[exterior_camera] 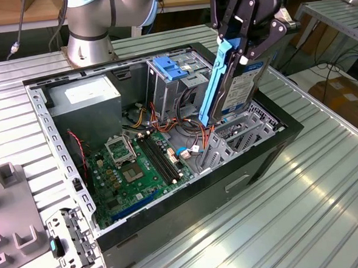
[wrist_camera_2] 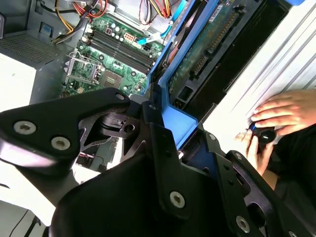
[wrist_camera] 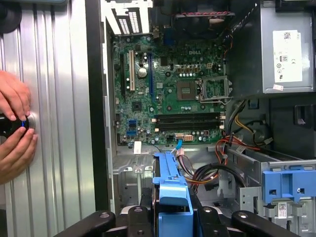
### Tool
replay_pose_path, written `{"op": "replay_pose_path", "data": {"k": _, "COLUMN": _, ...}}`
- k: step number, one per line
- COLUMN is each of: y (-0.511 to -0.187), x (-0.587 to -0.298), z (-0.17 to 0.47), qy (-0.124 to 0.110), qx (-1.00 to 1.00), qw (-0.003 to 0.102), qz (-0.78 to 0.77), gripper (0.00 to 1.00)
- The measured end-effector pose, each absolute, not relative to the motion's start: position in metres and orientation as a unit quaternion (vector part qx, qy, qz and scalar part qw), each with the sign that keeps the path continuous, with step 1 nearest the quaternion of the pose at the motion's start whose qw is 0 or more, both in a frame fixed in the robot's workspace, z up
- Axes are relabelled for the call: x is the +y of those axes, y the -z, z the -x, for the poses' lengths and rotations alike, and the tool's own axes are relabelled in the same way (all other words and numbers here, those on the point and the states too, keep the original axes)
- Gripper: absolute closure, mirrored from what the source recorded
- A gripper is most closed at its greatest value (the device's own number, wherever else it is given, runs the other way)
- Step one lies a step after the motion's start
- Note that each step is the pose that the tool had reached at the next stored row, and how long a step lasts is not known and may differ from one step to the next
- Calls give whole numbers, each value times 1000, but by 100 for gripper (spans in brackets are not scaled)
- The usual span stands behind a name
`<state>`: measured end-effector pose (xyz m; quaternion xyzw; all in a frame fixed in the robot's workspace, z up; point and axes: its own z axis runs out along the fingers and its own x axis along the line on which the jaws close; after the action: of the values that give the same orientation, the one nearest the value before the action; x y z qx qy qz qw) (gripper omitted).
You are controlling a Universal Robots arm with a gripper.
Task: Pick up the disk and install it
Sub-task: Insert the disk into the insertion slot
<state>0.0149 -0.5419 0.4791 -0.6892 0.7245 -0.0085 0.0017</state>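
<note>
The disk point(exterior_camera: 241, 84) is a silver drive with blue rails, held nearly on edge over the open computer case point(exterior_camera: 272, 165), at the case's end toward the exterior view's right. My gripper point(exterior_camera: 245, 48) is shut on it from above, black fingers clamping both sides. Below the disk lies a grey metal drive bay point(exterior_camera: 240, 133). In the second wrist view the disk's green circuit side point(wrist_camera_2: 207, 44) and a blue rail run away from the gripper point(wrist_camera_2: 163, 136). In the first wrist view the disk's blue rail point(wrist_camera: 170, 182) sits between the fingers point(wrist_camera: 202, 217).
Inside the case are a green motherboard point(exterior_camera: 138, 167), a grey power supply point(exterior_camera: 82, 97), a drive cage with a blue latch piece point(exterior_camera: 172, 67) and loose cables point(exterior_camera: 184, 124). A person's hands point(wrist_camera: 12, 123) rest on the ribbed table beside the case. Grey fixtures point(exterior_camera: 5, 175) stand at the exterior view's left.
</note>
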Motion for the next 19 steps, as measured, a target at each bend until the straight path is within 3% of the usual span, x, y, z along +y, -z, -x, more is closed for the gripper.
{"op": "replay_pose_path", "data": {"k": 19, "y": -475, "x": -549, "z": -28, "qy": 8, "qx": 725, "qw": 2, "qz": 689, "gripper": 63}}
